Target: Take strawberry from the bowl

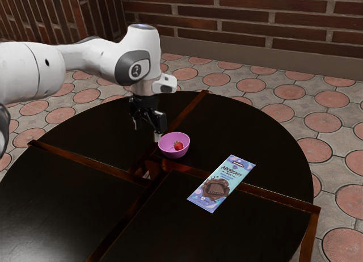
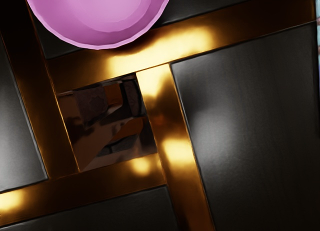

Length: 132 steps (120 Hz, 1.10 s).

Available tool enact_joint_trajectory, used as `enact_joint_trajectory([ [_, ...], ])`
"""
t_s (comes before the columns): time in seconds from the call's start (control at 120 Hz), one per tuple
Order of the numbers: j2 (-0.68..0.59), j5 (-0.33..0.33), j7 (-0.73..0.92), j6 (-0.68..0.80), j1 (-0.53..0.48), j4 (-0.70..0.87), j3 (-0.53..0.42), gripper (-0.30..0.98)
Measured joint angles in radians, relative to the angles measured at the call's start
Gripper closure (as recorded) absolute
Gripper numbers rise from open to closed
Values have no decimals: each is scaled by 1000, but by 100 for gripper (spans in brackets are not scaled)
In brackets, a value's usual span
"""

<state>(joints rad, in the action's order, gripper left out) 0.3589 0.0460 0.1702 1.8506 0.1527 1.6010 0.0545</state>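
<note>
In the exterior view my gripper (image 1: 147, 130) hangs above the table with its two fingers spread apart, nothing between them. It is just to the exterior view's left of the pink bowl (image 1: 173, 154), and the nearer fingertip appears close to the bowl's rim; whether they touch I cannot tell. Inside the bowl lies a red strawberry (image 1: 178, 146) with a green top. The wrist view has part of the pink bowl (image 2: 95, 40), cut off by the picture's border.
A blue and purple chocolate bar package (image 1: 221, 184) lies flat on the dark round table (image 1: 255, 137), to the exterior view's right of the bowl. Glossy brown wooden strips (image 2: 175, 146) cross the tabletop and frame a small square at its centre.
</note>
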Motion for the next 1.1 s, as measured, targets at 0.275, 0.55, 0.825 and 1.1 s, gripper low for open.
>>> enact_joint_trajectory([
  [0.275, 54, -57, 53, 105, -2, -52, 22, 0],
  [0.55, 208, -155, -396, 133, -12, -185, 67, 0],
  [0.825, 294, -181, -733, 146, -24, -267, 86, 6],
  [1.1, 383, -183, -918, 172, -42, -352, 85, 28],
])
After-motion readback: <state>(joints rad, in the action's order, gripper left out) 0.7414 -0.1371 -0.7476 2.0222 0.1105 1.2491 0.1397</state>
